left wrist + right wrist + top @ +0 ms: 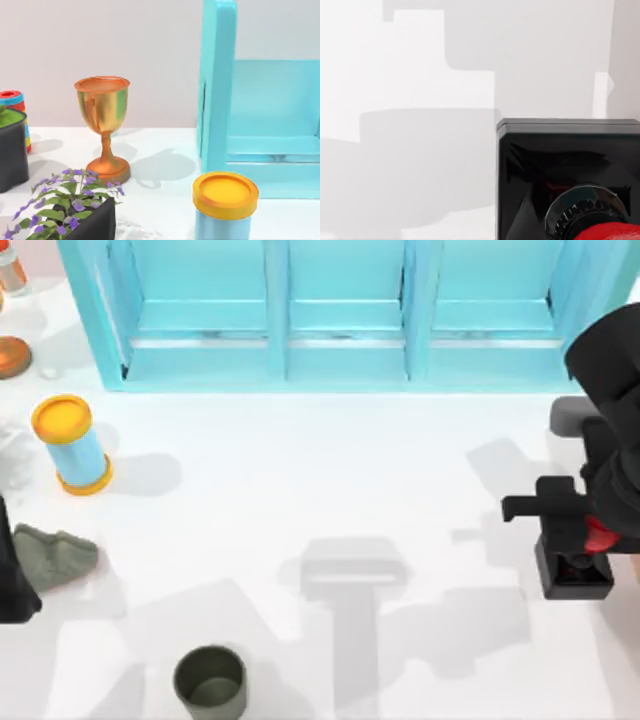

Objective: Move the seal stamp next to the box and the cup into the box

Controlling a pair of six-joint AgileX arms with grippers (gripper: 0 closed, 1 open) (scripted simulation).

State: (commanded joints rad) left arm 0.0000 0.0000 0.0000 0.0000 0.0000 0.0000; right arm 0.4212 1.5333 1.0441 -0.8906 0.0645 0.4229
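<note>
The seal stamp [574, 575] hangs at the table's right edge, its black square base tilted and its red knob tucked under my right gripper [592, 540], which is shut on the knob. In the right wrist view the stamp [560, 165] sits close up, casting a shadow on the white table well off to one side. The dark olive cup [210, 682] stands upright at the front left, far from both arms. My left arm [12, 575] is parked at the left edge. The box is out of view.
A big turquoise shelf cabinet [340, 310] spans the back. A light-blue cylinder with a yellow lid [75, 445] stands at the left, with a grey lump [55, 555] in front of it. The left wrist view shows a gold goblet [102, 125] and a purple-flowered plant [75, 215].
</note>
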